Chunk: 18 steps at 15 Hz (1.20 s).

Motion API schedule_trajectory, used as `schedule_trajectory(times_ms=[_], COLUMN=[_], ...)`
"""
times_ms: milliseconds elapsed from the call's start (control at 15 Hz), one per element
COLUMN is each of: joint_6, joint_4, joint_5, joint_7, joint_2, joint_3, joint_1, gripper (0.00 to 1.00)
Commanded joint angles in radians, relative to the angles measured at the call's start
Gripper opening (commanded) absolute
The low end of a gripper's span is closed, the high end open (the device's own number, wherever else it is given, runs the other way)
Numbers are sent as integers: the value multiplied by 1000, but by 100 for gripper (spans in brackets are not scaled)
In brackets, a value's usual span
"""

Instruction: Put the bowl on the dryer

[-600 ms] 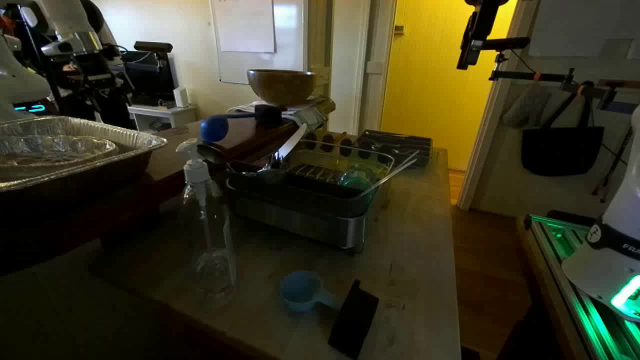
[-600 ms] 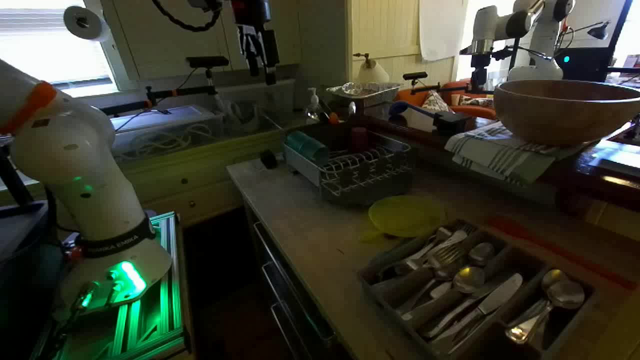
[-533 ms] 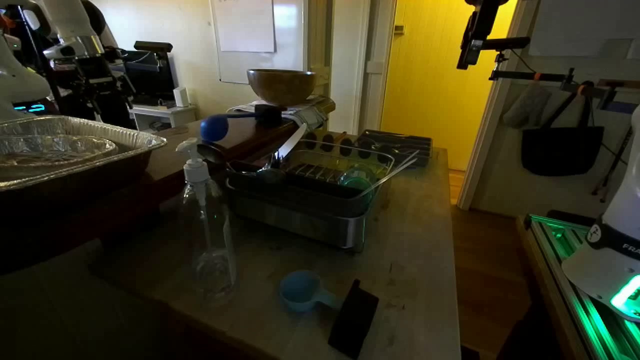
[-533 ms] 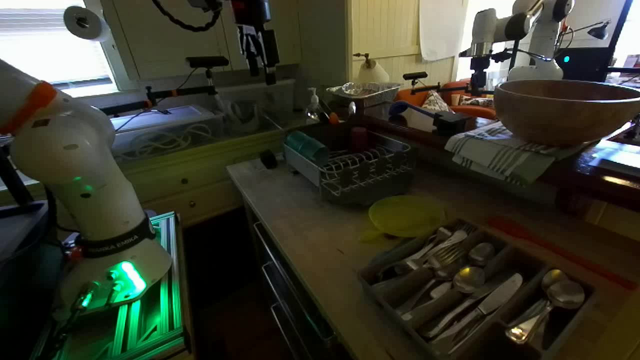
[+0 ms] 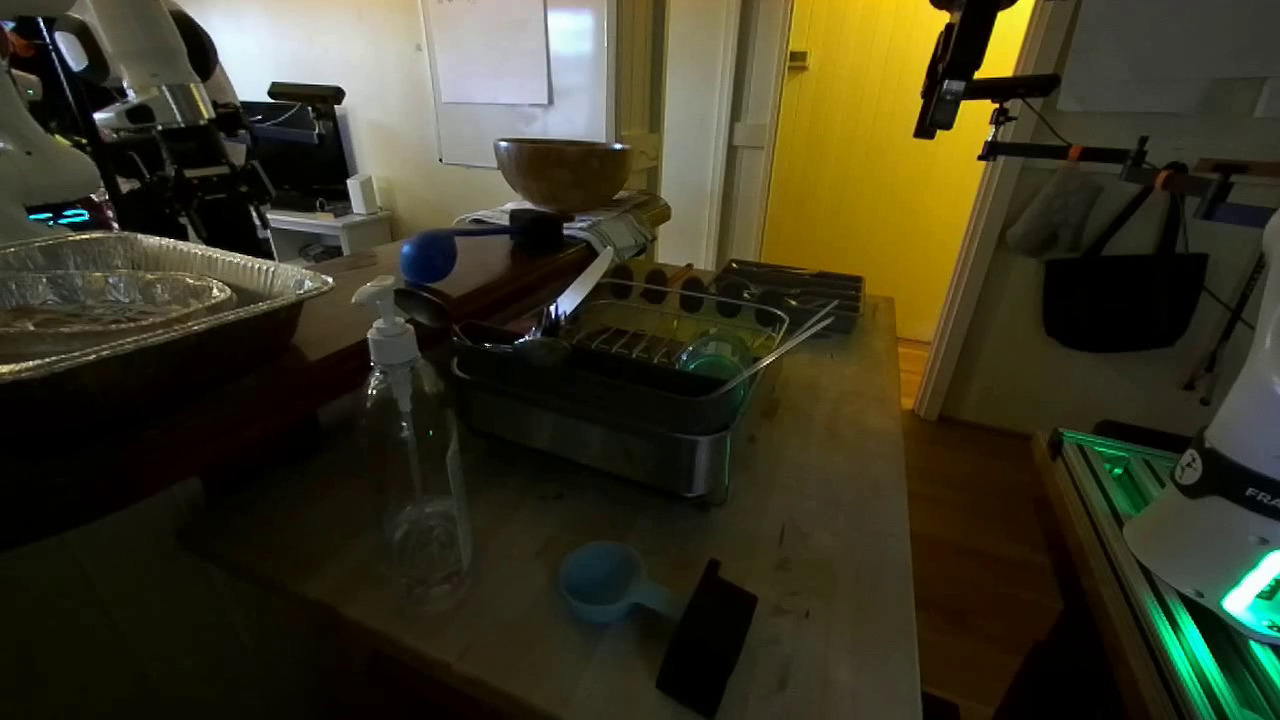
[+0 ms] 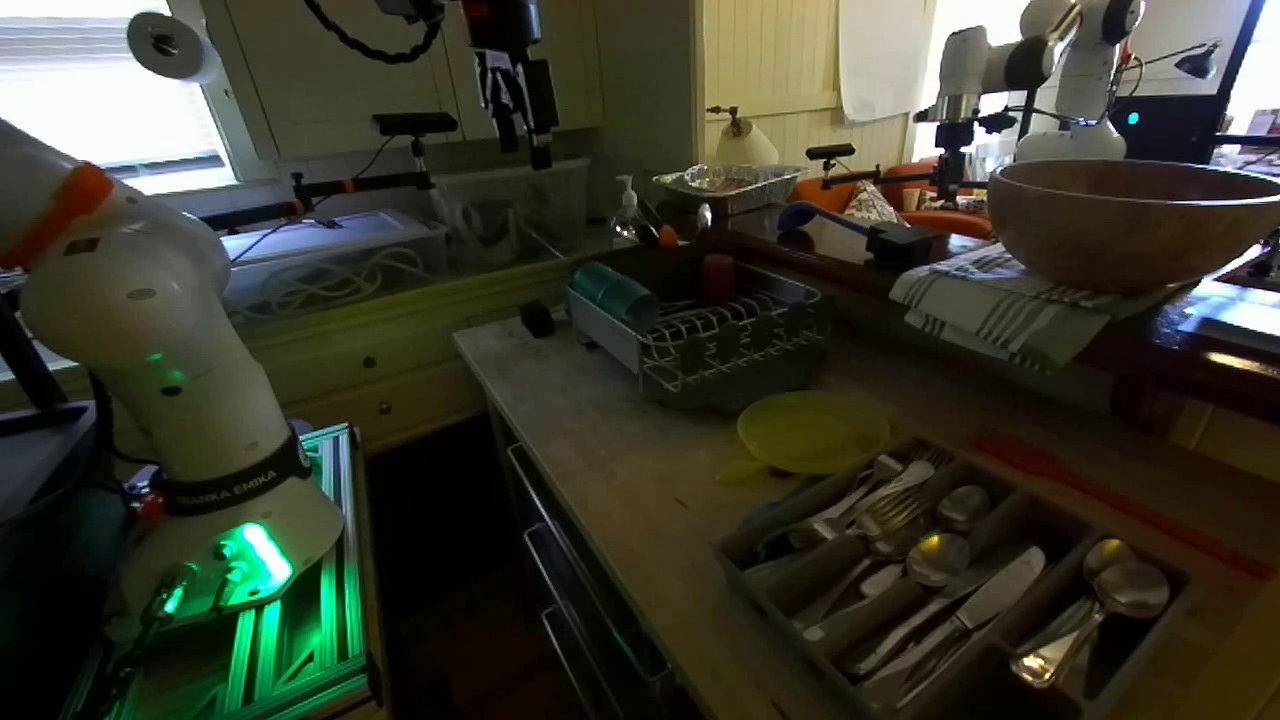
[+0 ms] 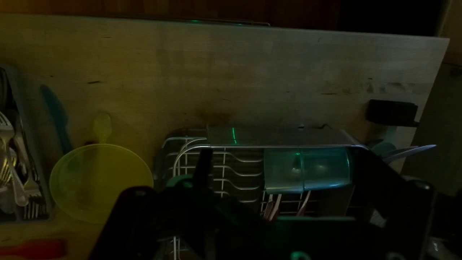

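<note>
Bowl (image 6: 813,432) is on the counter (image 7: 252,72), in the gap b/w dryer (image 7: 274,137) & cutlery tray (image 7: 22,108); task prob. at its start, nothing carried. End effector (image 6: 525,150) hangs well above the counter, fingers apart in the wrist view, gripping nothing. It looks to be over the dryer, not the bowl, so next it prob. needs a sideways shift, then down.

Main risk: the grasp. Bowl looks thin & wide, so a pinch on the rim could slip or tip it if the fingers come down off-line. Room's tight either side; a finger could clip the dryer's wires or the tray's edge & shove either. Yellow spoon (image 7: 103,124) & blue utensil (image 7: 54,108) run up to the bowl's rim in the wrist view; can't tell if they touch it, but they could snag or drag along.

Later: green cup (image 7: 306,169) takes up dryer space; bowl lowered too near could knock it, or land tilted & slide off. Dim light makes depth easy to misjudge.
</note>
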Motion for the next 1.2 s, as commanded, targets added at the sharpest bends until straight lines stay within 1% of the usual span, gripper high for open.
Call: schedule_trajectory(times_ms=[0, 67, 133, 267, 400, 600, 867, 1133], joint_6=[-2, -2, 36, 153, 275, 395, 504, 575], joint_4=[2, 2, -7, -34, -62, -88, -108, -112], joint_5=[5, 5, -24, -79, -112, -127, -134, -126], joint_7=[-5, -5, 24, 92, 138, 201, 244, 247], joint_2=[2, 2, 18, 48, 85, 160, 262, 350], joint_3=[7, 7, 18, 28, 18, 4, -22, -72], joint_1=[-10, -10, -30, -79, -120, -175, -238, -285], gripper=[100, 100, 100, 100, 100, 100, 100, 100])
